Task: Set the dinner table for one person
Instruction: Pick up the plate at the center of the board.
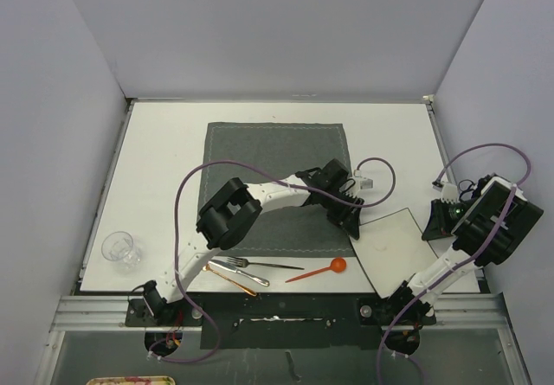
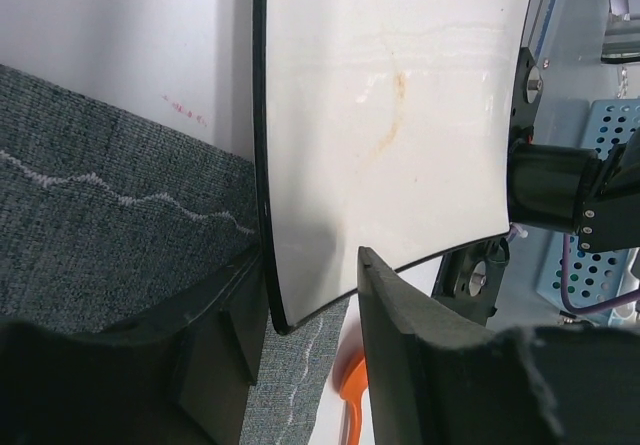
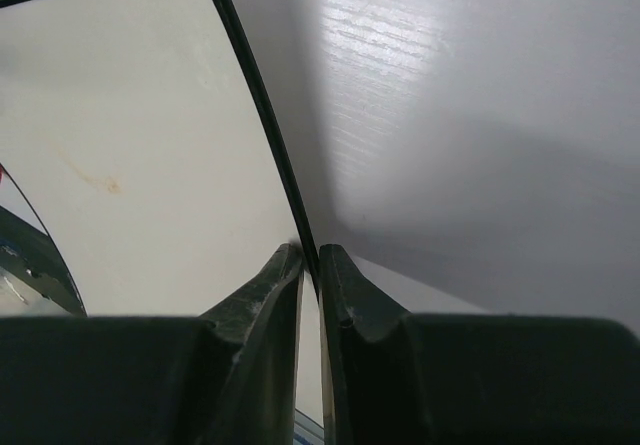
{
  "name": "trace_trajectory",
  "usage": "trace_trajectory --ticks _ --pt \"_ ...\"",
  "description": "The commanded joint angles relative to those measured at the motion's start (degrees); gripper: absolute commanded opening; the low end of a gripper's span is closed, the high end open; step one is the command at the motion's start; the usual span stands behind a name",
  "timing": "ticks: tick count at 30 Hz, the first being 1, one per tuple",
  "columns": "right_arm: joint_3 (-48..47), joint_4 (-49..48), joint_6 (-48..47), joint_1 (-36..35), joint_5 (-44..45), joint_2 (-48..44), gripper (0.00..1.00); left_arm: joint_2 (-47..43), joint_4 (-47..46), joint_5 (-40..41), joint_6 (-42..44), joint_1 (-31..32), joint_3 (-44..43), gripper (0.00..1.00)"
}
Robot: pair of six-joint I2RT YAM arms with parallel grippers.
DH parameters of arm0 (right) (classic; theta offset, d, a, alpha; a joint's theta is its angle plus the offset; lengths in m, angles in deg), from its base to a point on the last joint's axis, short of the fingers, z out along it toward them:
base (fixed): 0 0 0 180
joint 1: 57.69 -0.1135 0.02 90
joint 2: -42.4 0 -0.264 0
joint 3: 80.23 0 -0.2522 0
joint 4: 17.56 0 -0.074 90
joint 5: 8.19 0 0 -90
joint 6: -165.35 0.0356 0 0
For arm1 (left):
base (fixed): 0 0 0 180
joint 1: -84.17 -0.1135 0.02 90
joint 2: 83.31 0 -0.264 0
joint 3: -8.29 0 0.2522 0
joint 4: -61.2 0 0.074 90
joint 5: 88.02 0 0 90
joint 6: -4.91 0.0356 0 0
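Your stiff, slick, breakable square plate [image 1: 394,245], on the dinner table [image 1: 164,169], reaches from the right pincer [image 3: 310,260] clamped on its rim to the left pincer [image 2: 310,265] straddling a corner, grip unclear; hold rims.

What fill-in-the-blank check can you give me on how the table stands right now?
1. The right fingers are pinched on the dark rim of the ____.
2. The spoon lying by the near edge of the table is coloured ____.
3. In the top view, the clear glass stands to the ____ of the placemat.

Missing words: plate; orange; left.
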Motion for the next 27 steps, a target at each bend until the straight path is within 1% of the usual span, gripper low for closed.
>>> trace_trajectory --ticks 1,12,17,27 --pt "0.27 -3.06 -0.95 -0.89 -1.01 2.65 0.08 1.92 -1.07 -1.08 0.57 0.77 -3.32 0.37" --pt "-0.69 -3.01 -0.97 -1.26 -1.64 4.58 0.06 2.94 2.12 -1.21 2.31 0.90 -5.05 0.18" --pt "-0.83 -3.06 -0.81 -1.26 -1.64 4.72 0.04 3.03 2.59 -1.72 2.68 0.68 -5.29 0.00" --pt "-1.69 -1.77 -0.67 -1.54 -1.82 4.30 0.04 2.13 2.00 -3.59 2.79 0.33 -5.06 0.00"
